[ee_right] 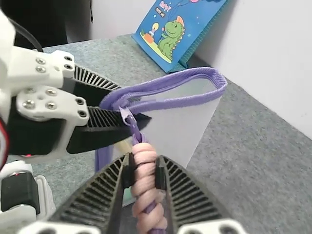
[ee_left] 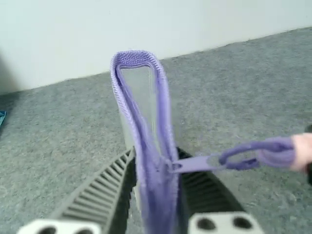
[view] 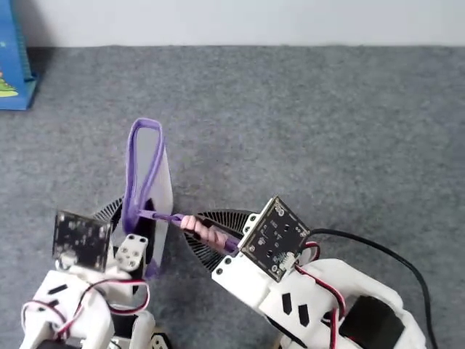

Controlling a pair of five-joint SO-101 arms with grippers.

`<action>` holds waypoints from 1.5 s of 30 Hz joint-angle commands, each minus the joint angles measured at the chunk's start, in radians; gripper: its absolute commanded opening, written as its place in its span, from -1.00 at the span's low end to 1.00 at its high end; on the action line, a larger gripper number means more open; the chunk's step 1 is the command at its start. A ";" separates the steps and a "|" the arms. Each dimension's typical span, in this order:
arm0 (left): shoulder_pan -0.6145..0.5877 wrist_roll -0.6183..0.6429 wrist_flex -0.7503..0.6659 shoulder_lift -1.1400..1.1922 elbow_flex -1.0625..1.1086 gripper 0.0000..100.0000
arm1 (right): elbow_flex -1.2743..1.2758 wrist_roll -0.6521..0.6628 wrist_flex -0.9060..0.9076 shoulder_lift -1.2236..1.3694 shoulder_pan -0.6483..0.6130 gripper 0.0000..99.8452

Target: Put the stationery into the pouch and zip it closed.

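Note:
The pouch (view: 149, 182) is held on edge above the grey mat, with translucent sides and a purple zipper rim; its mouth gapes at the far end. My left gripper (view: 142, 236) is shut on the pouch's near end, its ribbed fingers (ee_left: 102, 190) pressing both sides of the pouch (ee_left: 141, 107). The zipper slider sits close to that grip, and a purple pull tab (ee_left: 234, 156) runs sideways from it to a pink coiled cord (view: 196, 227). My right gripper (ee_right: 144, 170) is shut on the pink cord (ee_right: 144, 158), beside the pouch (ee_right: 180, 117). The pouch's contents are hidden.
A blue picture book (view: 13, 65) with a dinosaur on its cover (ee_right: 180, 24) leans against the white wall at the far left. Grey mat (view: 327, 131) spreads to the right of the pouch. A black cable (view: 392, 258) trails from the right arm.

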 commanded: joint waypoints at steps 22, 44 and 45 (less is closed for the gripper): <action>-0.012 -0.006 0.017 -0.172 0.036 -0.98 | 0.083 -0.242 0.042 -0.007 0.044 -0.67; -0.012 -0.003 0.017 -0.169 0.036 -0.98 | 0.247 -0.221 -0.266 0.004 -0.255 -0.55; -0.012 -0.003 0.017 -0.169 0.036 -0.98 | 0.258 -0.212 -0.285 0.005 -0.255 -0.55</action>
